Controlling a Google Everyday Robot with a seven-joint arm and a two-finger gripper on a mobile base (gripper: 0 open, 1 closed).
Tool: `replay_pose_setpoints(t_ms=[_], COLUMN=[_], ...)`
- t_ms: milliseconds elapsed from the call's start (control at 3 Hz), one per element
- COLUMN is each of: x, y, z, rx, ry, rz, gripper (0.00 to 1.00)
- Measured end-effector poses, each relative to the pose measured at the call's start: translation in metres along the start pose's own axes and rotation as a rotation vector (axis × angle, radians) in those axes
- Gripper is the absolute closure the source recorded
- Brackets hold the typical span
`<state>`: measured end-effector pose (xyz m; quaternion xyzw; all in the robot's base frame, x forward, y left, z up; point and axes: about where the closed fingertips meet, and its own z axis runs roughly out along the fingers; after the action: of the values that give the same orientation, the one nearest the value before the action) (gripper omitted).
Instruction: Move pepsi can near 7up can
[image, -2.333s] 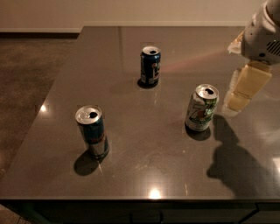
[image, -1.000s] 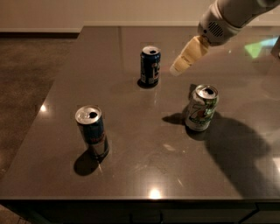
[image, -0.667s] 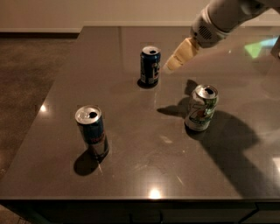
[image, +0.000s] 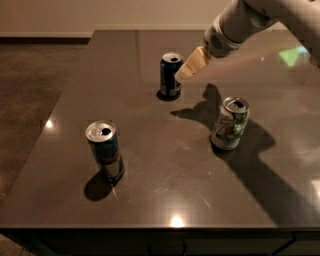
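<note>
The pepsi can is dark navy with a silver top and stands upright toward the back of the dark table. The 7up can is silver-white with green markings and stands upright to its right and nearer the front. My gripper, with cream-coloured fingers, hangs from the white arm coming in from the upper right. Its tip is just right of the pepsi can's top, close to it. I cannot tell whether it touches the can.
A slimmer blue-and-silver can stands at the front left. The dark table has its left edge and front edge in view, with brown floor to the left. The arm casts a broad shadow across the right side.
The gripper has swung from beside the 7up can at the right, toward the back and left, and now sits next to the pepsi can. The cans have not moved.
</note>
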<state>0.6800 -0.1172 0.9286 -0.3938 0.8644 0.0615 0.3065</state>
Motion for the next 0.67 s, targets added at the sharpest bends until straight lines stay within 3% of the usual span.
replay_pose_setpoints(t_ms=[667], x=[-0.016], y=[0.014], z=[0.031], rx=[-0.042], ry=[-0.028], rz=[-0.008], gripper=[0.00])
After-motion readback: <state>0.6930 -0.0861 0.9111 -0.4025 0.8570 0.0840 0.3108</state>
